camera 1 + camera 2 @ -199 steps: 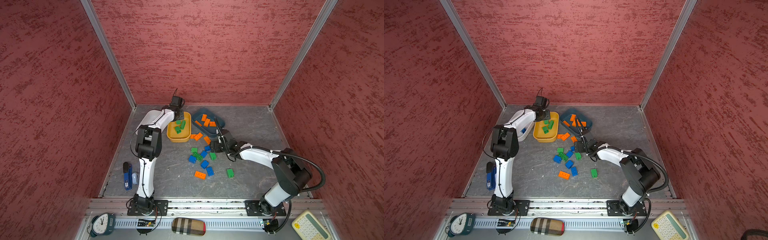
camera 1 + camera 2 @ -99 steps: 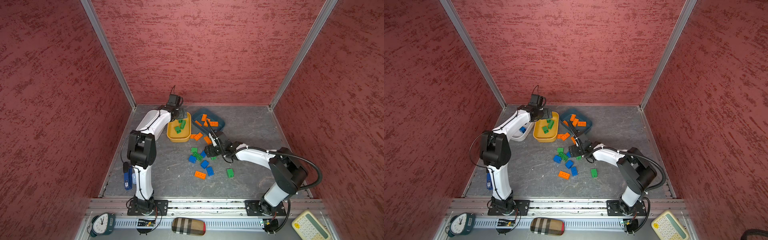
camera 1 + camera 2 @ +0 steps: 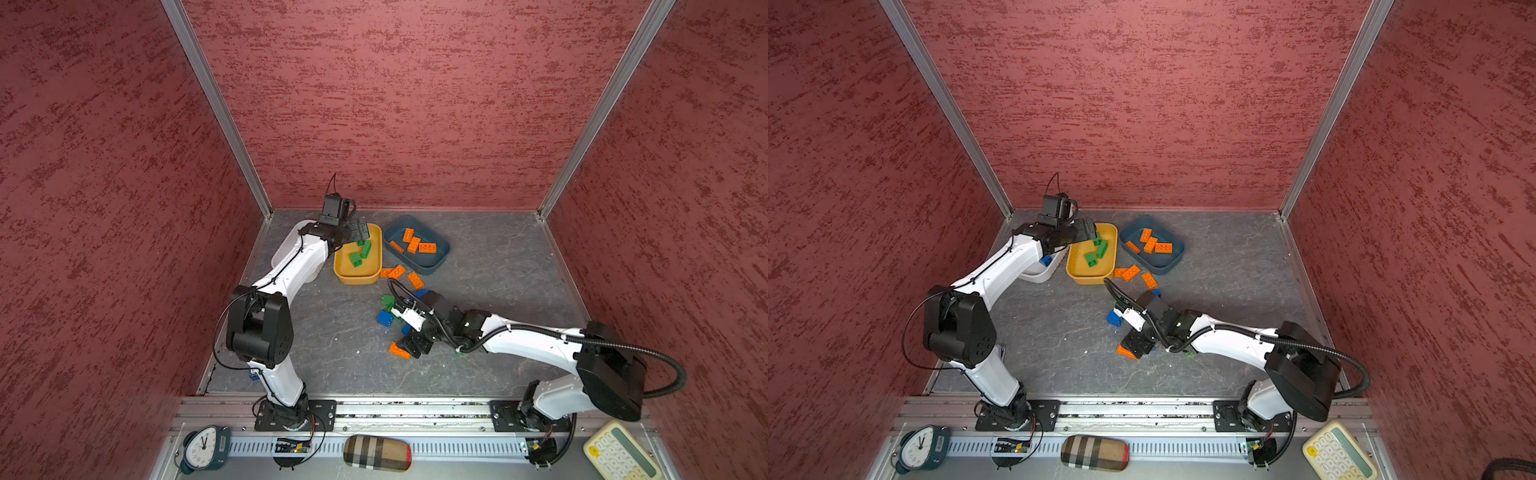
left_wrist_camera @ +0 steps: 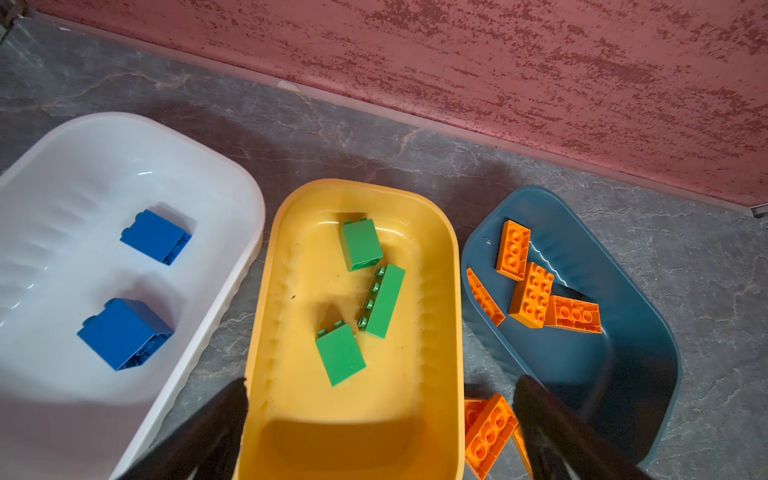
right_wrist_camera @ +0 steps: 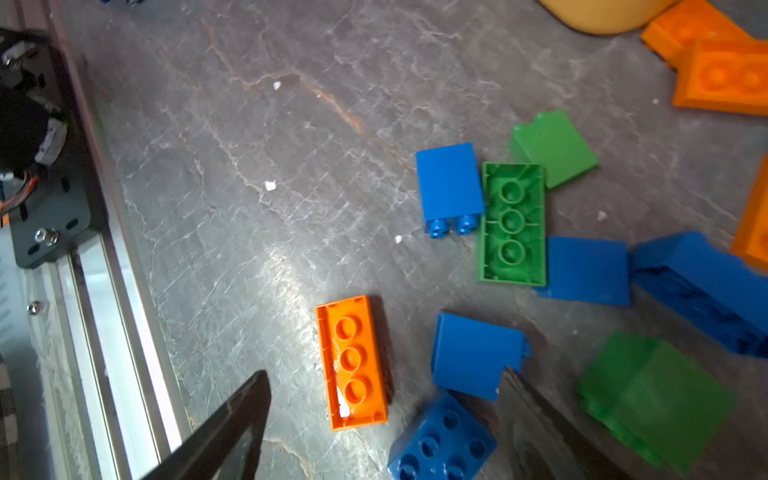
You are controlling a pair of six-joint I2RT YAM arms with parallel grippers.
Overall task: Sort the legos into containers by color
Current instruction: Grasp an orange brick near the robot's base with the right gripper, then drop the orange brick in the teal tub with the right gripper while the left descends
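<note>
Three shallow rounded-rectangle plastic tubs stand in a row along the rear wall. The yellow-orange tub [image 4: 303, 399] in the middle serves as reference.

Yellow-orange tub: holds three green studded plastic bricks [image 4: 360, 245], all lying on their sides.

White tub [image 4: 83, 166], just beside one long side of the reference: holds two blue square-ish bricks [image 4: 156, 237], apart from each other.

Dark teal-blue tub [image 4: 602, 365], just beside the opposite long side: holds four long orange bricks [image 4: 532, 295], three of them touching.

Left gripper [image 4: 382, 381]: hangs above the yellow-orange tub, jaws spread wide to either side of its end, nothing between them.

Loose items: several orange bricks [image 3: 392, 272] lie on the grey stone-patterned floor at the corner of the yellow-orange tub nearest the teal-blue one. A mixed cluster of blue and green bricks [image 5: 513, 224] lies further out from the yellow-orange tub, toward the arm bases. Its count cannot be determined, as the right arm covers part of it in both top views.

Right gripper [image 5: 382, 372]: low over the cluster's edge farthest from the yellow-orange tub, jaws wide. A single orange brick [image 5: 353, 361] lies studs-down between the fingers, touched by neither. One finger [image 5: 536, 424] overlaps the corner of a blue brick [image 5: 476, 353]; contact cannot be confirmed.
</note>
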